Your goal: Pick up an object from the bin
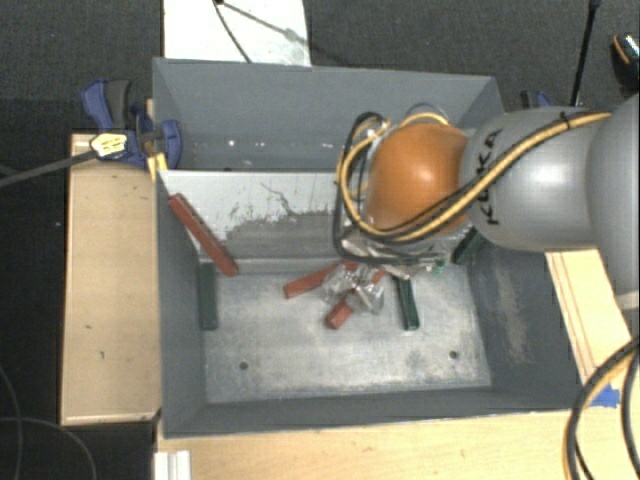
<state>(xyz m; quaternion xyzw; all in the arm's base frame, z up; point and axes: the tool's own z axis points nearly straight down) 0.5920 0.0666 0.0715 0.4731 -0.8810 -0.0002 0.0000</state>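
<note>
My gripper [362, 290] hangs low over the middle of the bin floor, below the orange wrist cover. A short red-brown block [339, 316] lies right at its lower left, touching or nearly touching the metal. A longer red-brown stick [308, 284] lies just to its left, pointing toward it. A dark green stick [408, 304] lies close on its right, running front to back. The cover hides the gripper's upper part and whatever is directly under it.
A long red-brown stick [203, 235] leans in the bin's far left corner, and a dark green stick [207, 298] lies along the left wall below it. The arm reaches in from the right over the bin's right wall.
</note>
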